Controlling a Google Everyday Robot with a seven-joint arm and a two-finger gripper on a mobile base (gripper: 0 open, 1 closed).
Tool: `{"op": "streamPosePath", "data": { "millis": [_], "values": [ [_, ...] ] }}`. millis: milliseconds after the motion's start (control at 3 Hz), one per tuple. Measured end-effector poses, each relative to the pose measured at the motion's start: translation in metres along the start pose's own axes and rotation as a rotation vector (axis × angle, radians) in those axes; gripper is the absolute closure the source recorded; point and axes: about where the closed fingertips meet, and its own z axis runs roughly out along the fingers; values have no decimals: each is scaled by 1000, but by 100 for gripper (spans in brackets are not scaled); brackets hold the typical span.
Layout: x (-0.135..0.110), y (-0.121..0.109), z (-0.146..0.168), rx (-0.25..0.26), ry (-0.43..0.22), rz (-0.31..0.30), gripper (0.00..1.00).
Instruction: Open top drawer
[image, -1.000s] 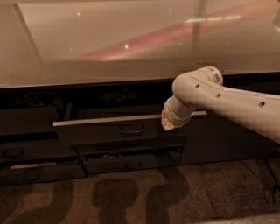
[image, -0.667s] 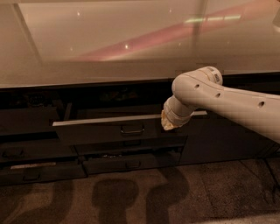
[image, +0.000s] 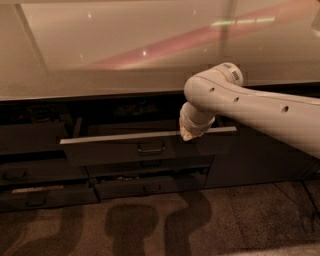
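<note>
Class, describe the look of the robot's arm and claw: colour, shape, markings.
The arm is a smooth white tube with small dark round holes and a rounded joint cap. The claw, at the pale edge of the top drawer, looks cream-coloured and stubby.

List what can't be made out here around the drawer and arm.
Camera view only:
- Gripper, at the pale top edge of the wide dark grey top drawer: mostly hidden behind the white arm.
- Drawer's inside: too dark to see contents.
- Arm's base: cut off by the right edge.
</note>
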Motion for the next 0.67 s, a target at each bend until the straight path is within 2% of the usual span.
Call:
{"op": "streamPosePath", "data": {
  "millis": [333, 667],
  "values": [
    [2, -1, 0, -7, 13, 8, 100],
    [-10, -22, -33, 36, 82, -12, 100]
  ]
}}
